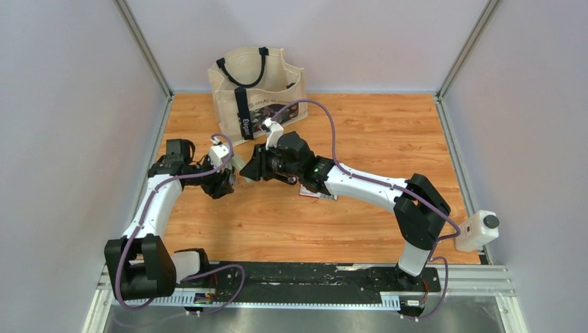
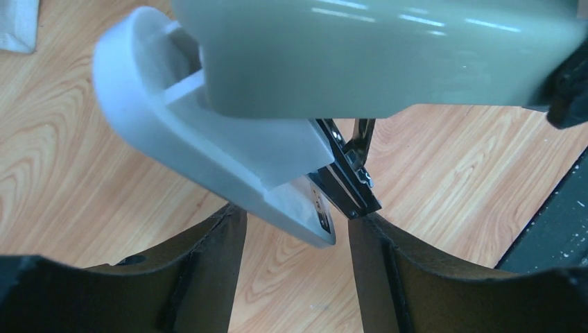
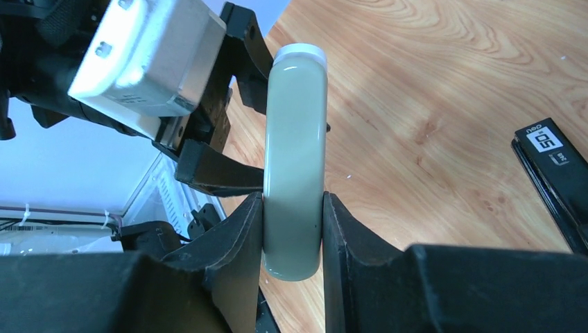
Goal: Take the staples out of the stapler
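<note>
The stapler (image 1: 240, 164) is held in the air between my two grippers, left of the table's middle. My right gripper (image 1: 249, 171) is shut on its dull grey top (image 3: 295, 139), one finger on each side. In the left wrist view the stapler hangs open: grey top (image 2: 381, 55) above, pale base (image 2: 208, 146) swung down, dark metal magazine (image 2: 344, 179) between them. My left gripper (image 2: 297, 215) is open, with the base's tip between its fingertips and the magazine's end touching the right finger (image 2: 388, 277). No staples show.
A beige tote bag (image 1: 256, 83) stands at the back. A flat red-and-white box (image 1: 317, 193) lies under my right forearm. A dark stapler with a white label (image 3: 555, 173) lies on the wood to the right of the right gripper. Walls enclose three sides.
</note>
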Action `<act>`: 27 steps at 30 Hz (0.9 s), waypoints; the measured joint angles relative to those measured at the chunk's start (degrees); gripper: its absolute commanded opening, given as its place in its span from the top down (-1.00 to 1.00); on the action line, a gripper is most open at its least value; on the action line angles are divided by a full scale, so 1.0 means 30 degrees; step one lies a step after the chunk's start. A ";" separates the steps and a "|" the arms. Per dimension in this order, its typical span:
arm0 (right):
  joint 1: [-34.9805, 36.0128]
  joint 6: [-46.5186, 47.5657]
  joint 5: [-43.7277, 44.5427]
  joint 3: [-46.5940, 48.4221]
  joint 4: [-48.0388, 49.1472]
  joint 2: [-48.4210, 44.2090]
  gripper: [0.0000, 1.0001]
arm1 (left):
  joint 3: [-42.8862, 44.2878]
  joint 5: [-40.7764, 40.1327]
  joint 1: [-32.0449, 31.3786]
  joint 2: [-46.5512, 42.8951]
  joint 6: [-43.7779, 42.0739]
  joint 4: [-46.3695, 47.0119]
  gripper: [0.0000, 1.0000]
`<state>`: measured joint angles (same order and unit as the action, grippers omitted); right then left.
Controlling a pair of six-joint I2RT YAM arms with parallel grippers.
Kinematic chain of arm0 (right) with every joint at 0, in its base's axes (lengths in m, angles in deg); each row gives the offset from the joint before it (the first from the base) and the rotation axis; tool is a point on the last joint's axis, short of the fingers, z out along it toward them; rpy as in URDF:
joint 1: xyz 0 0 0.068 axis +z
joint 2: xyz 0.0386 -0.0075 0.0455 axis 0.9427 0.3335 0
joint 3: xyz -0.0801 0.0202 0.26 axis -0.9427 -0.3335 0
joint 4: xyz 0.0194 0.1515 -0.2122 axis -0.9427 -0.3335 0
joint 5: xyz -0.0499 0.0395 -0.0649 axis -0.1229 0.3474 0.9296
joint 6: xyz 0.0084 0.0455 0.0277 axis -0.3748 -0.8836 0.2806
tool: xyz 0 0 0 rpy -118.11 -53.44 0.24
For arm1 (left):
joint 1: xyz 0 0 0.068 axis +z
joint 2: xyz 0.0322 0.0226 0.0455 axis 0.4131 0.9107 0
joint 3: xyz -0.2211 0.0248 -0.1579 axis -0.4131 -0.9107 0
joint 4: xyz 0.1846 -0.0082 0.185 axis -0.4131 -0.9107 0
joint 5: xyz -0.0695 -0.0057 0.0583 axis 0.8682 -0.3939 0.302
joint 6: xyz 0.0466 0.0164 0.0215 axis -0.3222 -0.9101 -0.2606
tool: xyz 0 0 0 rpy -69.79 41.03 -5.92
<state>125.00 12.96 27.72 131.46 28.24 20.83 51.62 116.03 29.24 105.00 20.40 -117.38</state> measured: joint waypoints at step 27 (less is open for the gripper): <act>-0.0073 0.0095 -0.1698 -0.2761 0.0131 -0.0787 1.00 | -0.2827 -0.4262 -0.1392 -0.3169 -0.2637 0.3031 0.81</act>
<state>124.78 13.24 22.63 123.17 28.64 18.47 43.14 103.24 25.07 95.49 12.48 -108.28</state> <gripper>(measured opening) 0.335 0.204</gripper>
